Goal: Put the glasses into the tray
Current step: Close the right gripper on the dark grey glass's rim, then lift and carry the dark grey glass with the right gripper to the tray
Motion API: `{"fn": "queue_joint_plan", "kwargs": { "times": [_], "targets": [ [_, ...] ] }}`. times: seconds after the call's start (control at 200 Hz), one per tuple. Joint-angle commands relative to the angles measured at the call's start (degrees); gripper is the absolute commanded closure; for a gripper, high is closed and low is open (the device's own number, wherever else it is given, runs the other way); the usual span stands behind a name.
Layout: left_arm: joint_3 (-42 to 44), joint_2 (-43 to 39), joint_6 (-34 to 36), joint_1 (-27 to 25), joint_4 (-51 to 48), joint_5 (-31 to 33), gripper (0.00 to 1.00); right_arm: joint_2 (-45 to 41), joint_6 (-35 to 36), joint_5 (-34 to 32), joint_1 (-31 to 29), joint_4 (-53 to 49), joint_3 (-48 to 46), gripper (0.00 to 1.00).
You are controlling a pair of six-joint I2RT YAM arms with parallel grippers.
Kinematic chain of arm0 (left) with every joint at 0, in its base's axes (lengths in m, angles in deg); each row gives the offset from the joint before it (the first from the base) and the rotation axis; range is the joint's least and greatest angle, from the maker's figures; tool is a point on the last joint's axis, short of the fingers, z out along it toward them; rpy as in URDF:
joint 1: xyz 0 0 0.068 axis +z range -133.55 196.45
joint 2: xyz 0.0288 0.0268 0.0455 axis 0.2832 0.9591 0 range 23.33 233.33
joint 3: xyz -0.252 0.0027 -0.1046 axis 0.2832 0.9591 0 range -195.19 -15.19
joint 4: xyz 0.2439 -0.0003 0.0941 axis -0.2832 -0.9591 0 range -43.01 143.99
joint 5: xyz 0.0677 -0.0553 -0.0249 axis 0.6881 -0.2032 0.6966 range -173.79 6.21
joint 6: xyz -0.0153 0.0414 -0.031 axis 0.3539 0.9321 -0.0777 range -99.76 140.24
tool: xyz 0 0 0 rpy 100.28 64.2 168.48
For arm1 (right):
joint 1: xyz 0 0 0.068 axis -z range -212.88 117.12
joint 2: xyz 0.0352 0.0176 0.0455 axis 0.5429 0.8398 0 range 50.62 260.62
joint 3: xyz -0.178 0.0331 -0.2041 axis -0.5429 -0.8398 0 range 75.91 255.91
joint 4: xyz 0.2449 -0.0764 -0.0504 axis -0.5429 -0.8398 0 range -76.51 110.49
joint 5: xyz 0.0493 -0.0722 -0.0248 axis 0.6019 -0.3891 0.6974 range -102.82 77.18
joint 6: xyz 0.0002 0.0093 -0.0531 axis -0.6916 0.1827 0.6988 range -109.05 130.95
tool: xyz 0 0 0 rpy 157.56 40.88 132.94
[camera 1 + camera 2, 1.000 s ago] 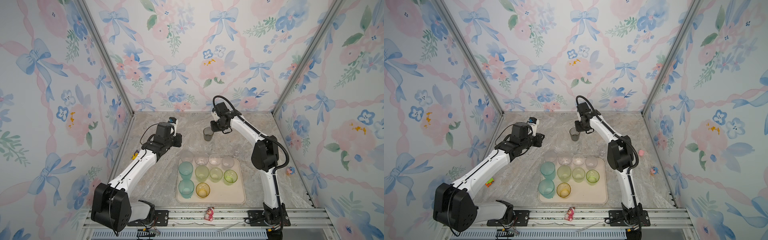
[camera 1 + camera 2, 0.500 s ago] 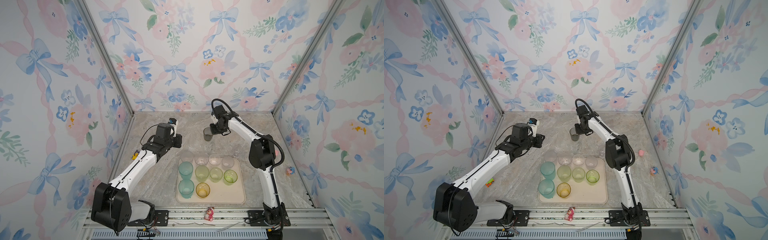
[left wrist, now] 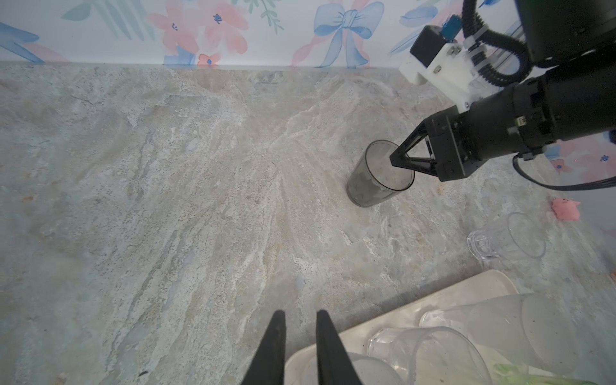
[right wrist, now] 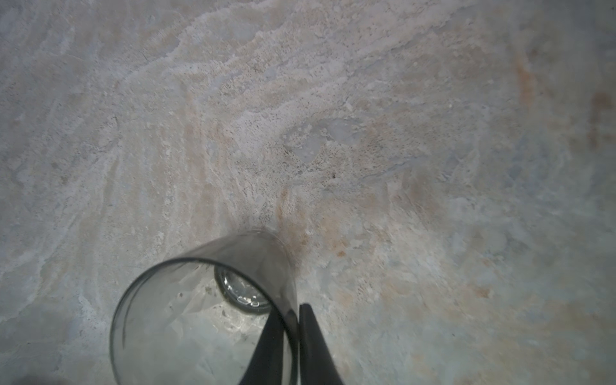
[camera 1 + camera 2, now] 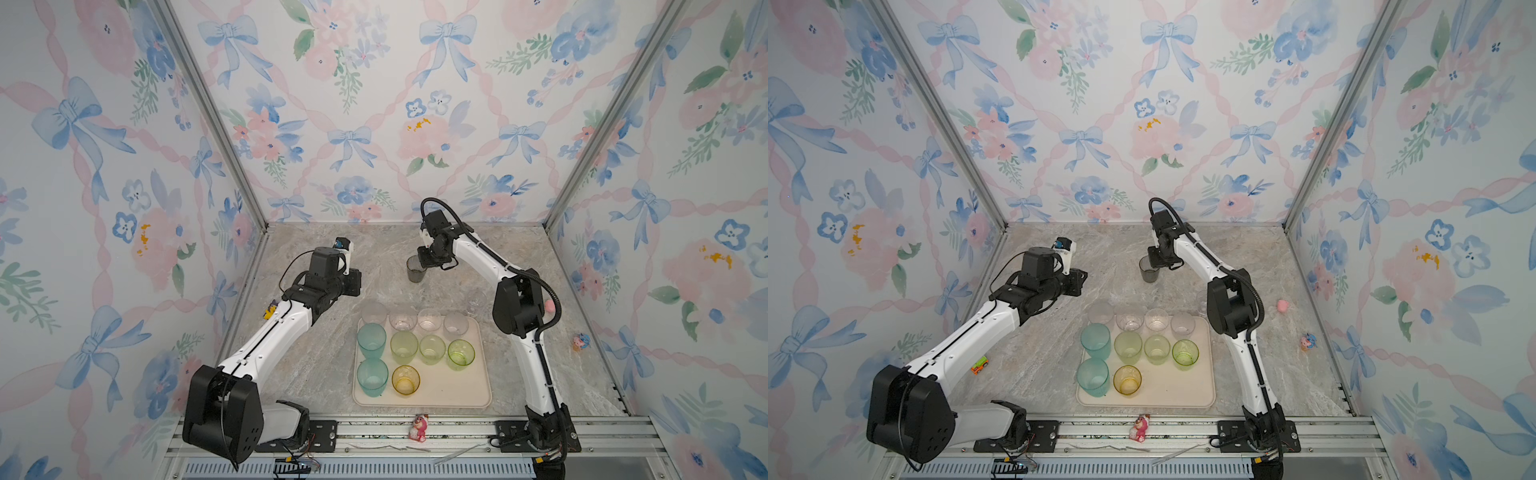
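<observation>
A smoky grey glass [image 5: 415, 269] [image 5: 1149, 269] [image 3: 376, 176] stands upright on the marble near the back middle. My right gripper [image 4: 293, 313] [image 5: 422, 264] is shut on its rim [image 4: 290, 320], one finger inside and one outside. The cream tray [image 5: 457, 395] [image 5: 1183, 395] at the front holds two teal glasses [image 5: 371, 338], three green ones [image 5: 432, 349], a yellow one [image 5: 405, 379] and clear ones [image 5: 429, 320] along its back. Another clear glass [image 5: 476, 301] [image 3: 506, 238] stands on the marble beyond the tray's back right corner. My left gripper [image 3: 300, 316] [image 5: 353, 286] hovers near the tray's back left corner, narrowly open and holding nothing.
A pink figurine [image 5: 417, 428] stands on the front rail. A pink lump [image 5: 550, 306] and a small toy [image 5: 579, 340] lie near the right wall. A small orange-and-green toy [image 5: 980, 365] lies by the left arm. Papered walls close in the back and both sides.
My right gripper has closed on the grey glass's rim after shifting slightly toward it. The left arm and the glasses in the tray have not moved.
</observation>
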State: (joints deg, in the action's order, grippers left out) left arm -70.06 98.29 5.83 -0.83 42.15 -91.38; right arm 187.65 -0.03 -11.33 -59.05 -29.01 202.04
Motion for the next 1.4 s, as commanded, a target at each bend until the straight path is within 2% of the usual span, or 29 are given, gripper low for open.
{"fn": "queue_joint_plan", "kwargs": {
  "times": [0.0,0.1,0.19,0.37,0.55,0.705,0.89,1.066,1.221,1.396],
  "targets": [
    [0.9,-0.2,0.5,0.6,0.2,-1.0,0.80,1.0,-0.1,0.0,0.2,-2.2,2.0,0.92],
    [0.9,-0.2,0.6,0.7,0.2,-1.1,0.80,0.3,-0.1,-0.5,0.2,-1.6,1.3,0.98],
    [0.9,-0.3,0.6,0.8,0.2,-1.5,0.80,-1.4,-0.1,-1.0,0.2,-0.2,-0.6,0.99],
    [1.4,-0.9,0.2,0.8,0.2,-2.9,0.81,-10.5,0.2,-2.7,0.2,5.1,-10.0,1.00],
    [3.0,-3.7,-0.3,-1.5,0.3,-1.4,0.81,-28.4,0.3,-3.0,0.0,11.5,-25.6,1.00],
    [4.1,-7.1,-0.9,-4.5,0.3,1.8,0.81,-46.7,1.2,-5.1,-2.4,10.7,-38.0,1.00],
    [4.7,-9.3,-0.6,-7.4,0.2,4.6,0.81,-64.4,0.3,-8.9,-9.9,2.3,-47.8,1.00],
    [5.4,-11.5,-0.1,-7.8,-0.8,5.6,0.80,-75.2,-6.0,-16.6,-22.8,-8.1,-53.2,1.00],
    [5.0,-13.4,0.7,-7.8,-3.0,7.1,0.79,-79.2,-13.1,-19.2,-32.8,-11.4,-59.0,1.00],
    [5.0,-15.1,1.1,-7.8,-4.4,7.7,0.78,-77.3,-19.0,-20.4,-42.1,-13.4,-62.1,1.00]
  ]
}}
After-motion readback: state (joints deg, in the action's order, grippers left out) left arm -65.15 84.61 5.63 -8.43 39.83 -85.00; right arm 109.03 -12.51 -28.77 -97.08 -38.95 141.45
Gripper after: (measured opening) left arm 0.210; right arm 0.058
